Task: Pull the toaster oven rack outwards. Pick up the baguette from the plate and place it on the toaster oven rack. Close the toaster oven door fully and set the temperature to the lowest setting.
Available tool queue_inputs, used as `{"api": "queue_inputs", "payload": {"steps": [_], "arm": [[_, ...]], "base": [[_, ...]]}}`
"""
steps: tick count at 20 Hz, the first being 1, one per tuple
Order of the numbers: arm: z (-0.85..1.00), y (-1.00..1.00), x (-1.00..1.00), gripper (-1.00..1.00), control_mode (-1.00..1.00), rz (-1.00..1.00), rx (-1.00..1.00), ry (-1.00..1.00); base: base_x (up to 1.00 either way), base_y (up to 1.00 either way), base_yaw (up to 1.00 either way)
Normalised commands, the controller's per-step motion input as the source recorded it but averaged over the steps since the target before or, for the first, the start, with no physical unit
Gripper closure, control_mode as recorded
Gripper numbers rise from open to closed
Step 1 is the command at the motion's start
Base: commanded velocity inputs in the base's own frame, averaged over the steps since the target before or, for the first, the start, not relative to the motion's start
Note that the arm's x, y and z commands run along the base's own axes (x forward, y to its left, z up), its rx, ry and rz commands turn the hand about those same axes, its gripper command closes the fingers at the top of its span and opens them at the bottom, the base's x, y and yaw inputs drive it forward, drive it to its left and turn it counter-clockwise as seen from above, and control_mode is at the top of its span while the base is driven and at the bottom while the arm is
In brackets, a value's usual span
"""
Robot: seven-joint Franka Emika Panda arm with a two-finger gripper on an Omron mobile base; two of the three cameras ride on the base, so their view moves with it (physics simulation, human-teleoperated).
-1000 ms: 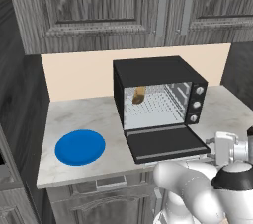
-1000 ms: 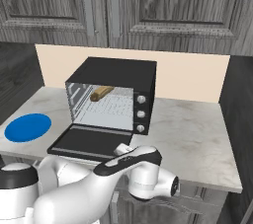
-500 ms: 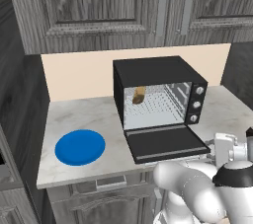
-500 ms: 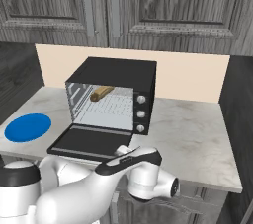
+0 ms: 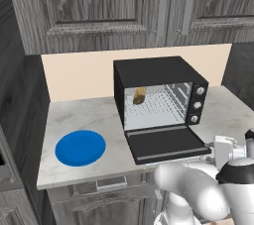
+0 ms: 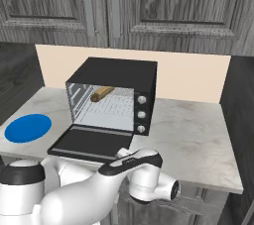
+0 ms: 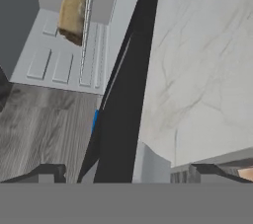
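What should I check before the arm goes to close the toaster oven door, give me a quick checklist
1. Baguette inside the toaster oven, off the plate: ok.
2. Toaster oven door fully folded down, nothing lying on it: ok.
3. Rack pushed back far enough to clear the door: ok.
4. Gripper open and holding nothing: ok.
5. Gripper lined up under the door's handle edge: cannot tell; the hand view looks along the door's edge from low down.
6. Knobs within view for the temperature step: ok.
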Motion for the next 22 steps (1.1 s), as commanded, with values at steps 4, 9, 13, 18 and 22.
{"api": "queue_inputs", "payload": {"steps": [4, 9, 13, 18, 22], "arm": [[0.07, 0.23, 0.11, -1.00, -1.00, 0.00, 0.00, 0.00], [0.04, 0.33, 0.11, -1.00, -1.00, 0.00, 0.00, 0.00], [0.07, 0.50, 0.07, -1.00, -1.00, 0.00, 0.00, -0.01], [0.32, 0.52, 0.20, -1.00, -1.00, 0.00, 0.00, -0.01], [0.37, 0.51, 0.30, -1.00, -1.00, 0.00, 0.00, -0.03]], "base": [[0.00, 0.00, 0.00], [0.00, 0.00, 0.00], [0.00, 0.00, 0.00], [0.00, 0.00, 0.00], [0.00, 0.00, 0.00]]}}
